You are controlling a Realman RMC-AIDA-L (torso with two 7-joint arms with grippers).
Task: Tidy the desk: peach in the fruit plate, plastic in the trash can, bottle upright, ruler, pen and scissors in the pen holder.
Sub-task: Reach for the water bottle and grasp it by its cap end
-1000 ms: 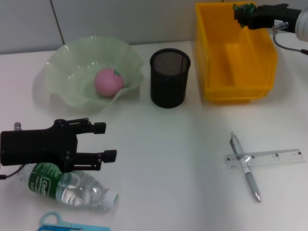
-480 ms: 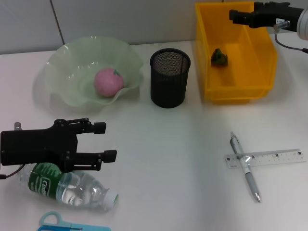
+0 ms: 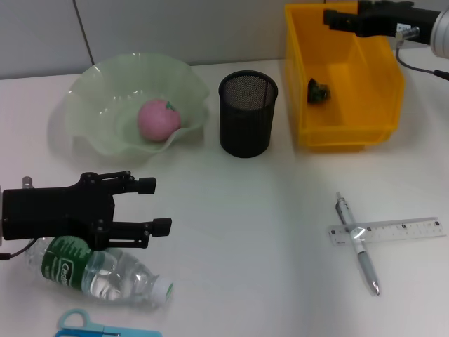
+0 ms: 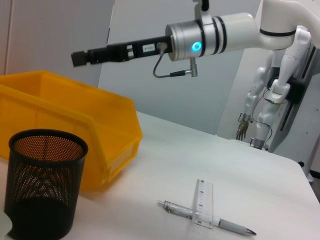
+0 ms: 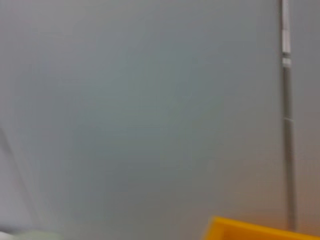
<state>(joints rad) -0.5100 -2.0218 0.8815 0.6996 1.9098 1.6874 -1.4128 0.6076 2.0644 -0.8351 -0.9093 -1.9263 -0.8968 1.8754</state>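
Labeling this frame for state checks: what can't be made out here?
- Scissors: head view, cut off by the bottom edge; only the blue handles show.
- Bottle: head view, upper side hidden under the left gripper.
- Right gripper: head view, fingers end-on over the yellow bin; open or shut unclear.
- Right wrist view: only wall and a bin corner.

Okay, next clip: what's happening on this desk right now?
A two-armed robot is tidying. The right pincer hangs over the yellow bin, where a green scrap lies. The peach sits in the plate. The left pincer hovers open above the bottle, which lies on its side. Pen, ruler and scissors lie outside the mesh holder.
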